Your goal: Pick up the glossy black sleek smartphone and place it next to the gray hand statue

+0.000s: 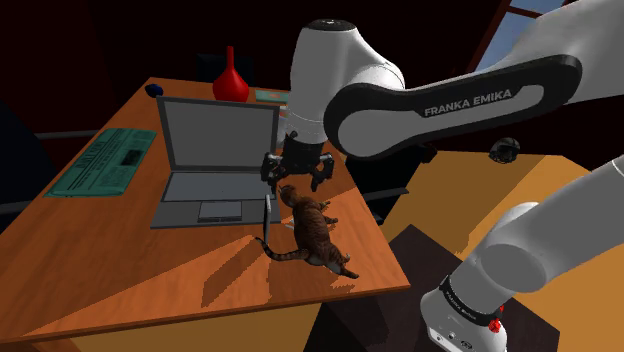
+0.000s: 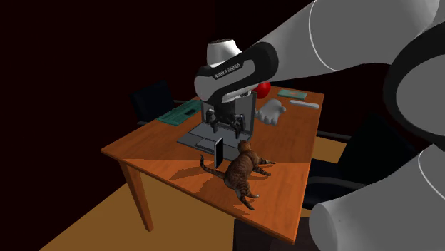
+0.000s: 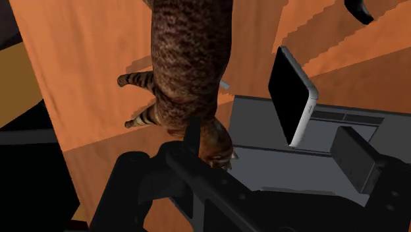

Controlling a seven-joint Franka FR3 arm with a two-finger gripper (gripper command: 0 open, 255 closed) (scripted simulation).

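Gripper [image 2: 224,128] fingers were spread, clasping nothing. Smartphone [image 2: 217,151] stood on edge just under them, between laptop [image 1: 215,165] and cat figurine [image 1: 310,232], which crowded that side. Wooden table [image 1: 150,270], dim surroundings. Second exterior view showed the pale hand statue [image 2: 271,110] by a red vase [image 2: 264,90], well apart from the phone.

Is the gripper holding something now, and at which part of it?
Nothing is held. The gripper is open, and the black smartphone stands upright just below it, untouched.
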